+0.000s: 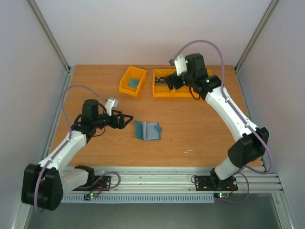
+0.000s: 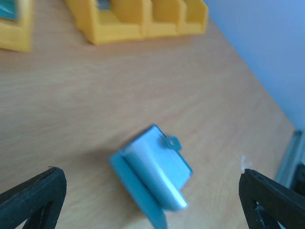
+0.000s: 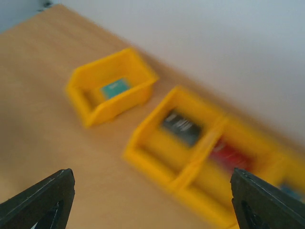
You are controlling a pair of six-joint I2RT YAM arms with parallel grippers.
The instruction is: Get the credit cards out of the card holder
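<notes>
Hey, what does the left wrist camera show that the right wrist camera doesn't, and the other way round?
Only the left wrist view shows the card holder, lying open on the wood.

Only the right wrist view looks down into the joined yellow bin, with a dark card in one compartment and a red card in the next.

Both show the wooden table and the separate yellow bin with a teal-blue card in it, though the left wrist view catches only a corner of that bin.
</notes>
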